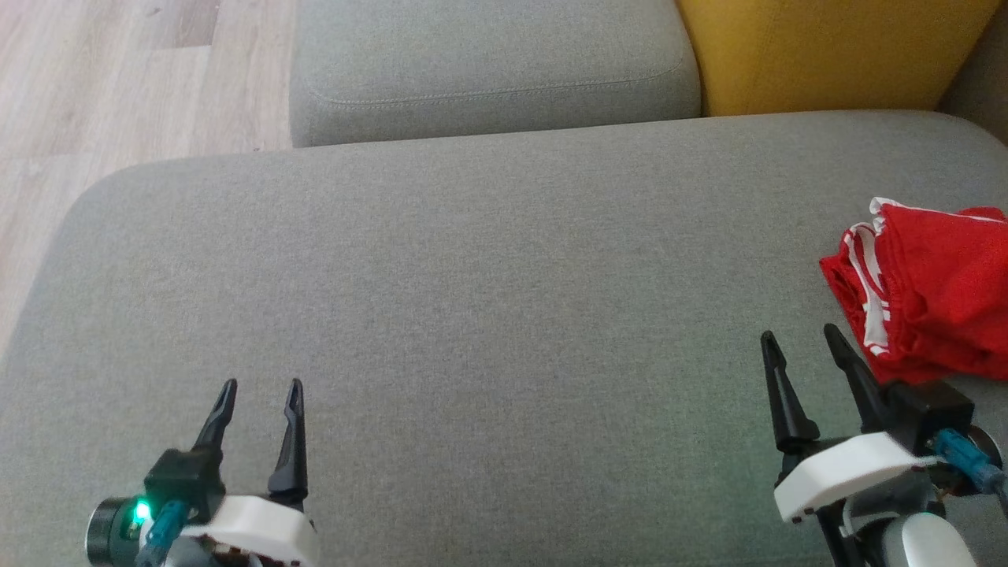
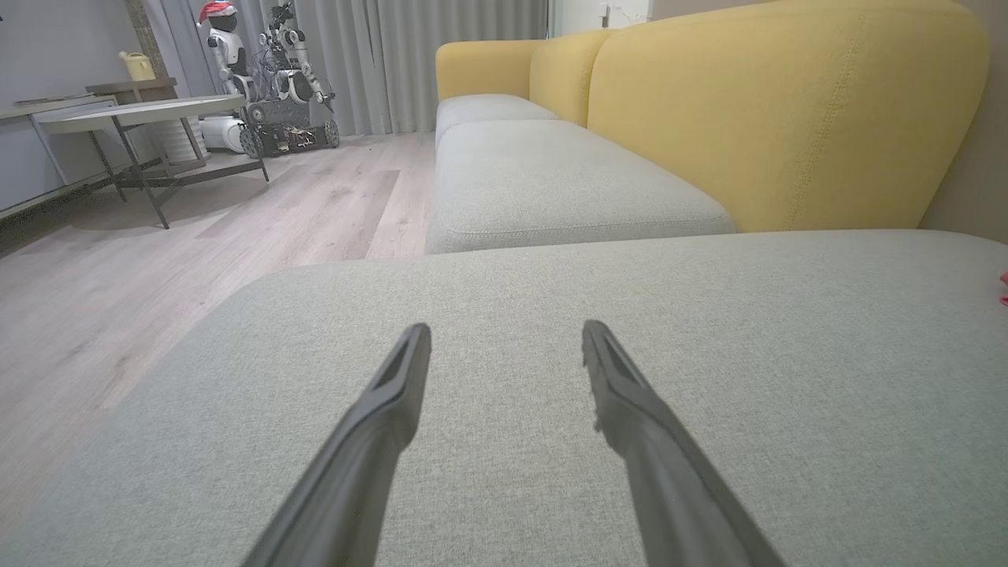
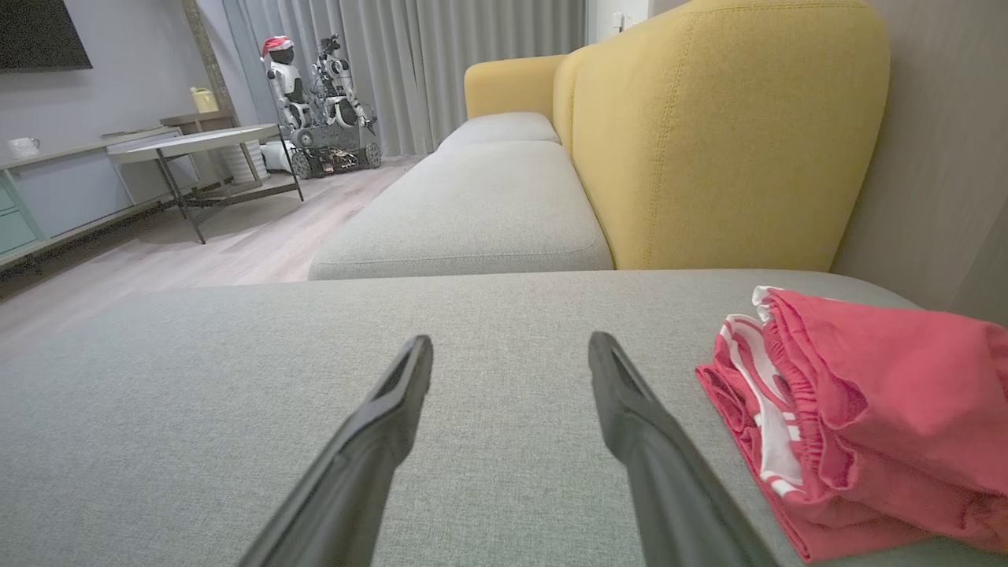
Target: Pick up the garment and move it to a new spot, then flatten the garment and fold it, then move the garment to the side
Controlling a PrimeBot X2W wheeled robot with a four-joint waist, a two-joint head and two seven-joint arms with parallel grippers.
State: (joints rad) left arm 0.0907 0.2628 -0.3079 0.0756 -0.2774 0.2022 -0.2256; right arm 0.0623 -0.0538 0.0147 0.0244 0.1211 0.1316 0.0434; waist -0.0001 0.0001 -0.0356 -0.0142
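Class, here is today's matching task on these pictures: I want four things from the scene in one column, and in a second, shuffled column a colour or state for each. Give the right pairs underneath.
Column A
1. garment
2. sofa backrest
3. seat cushion
4. left gripper

Column B
a. yellow
b. jaws apart, holding nothing
c. grey
d. red with white trim, folded

Pairs: 1-d, 2-a, 3-c, 4-b
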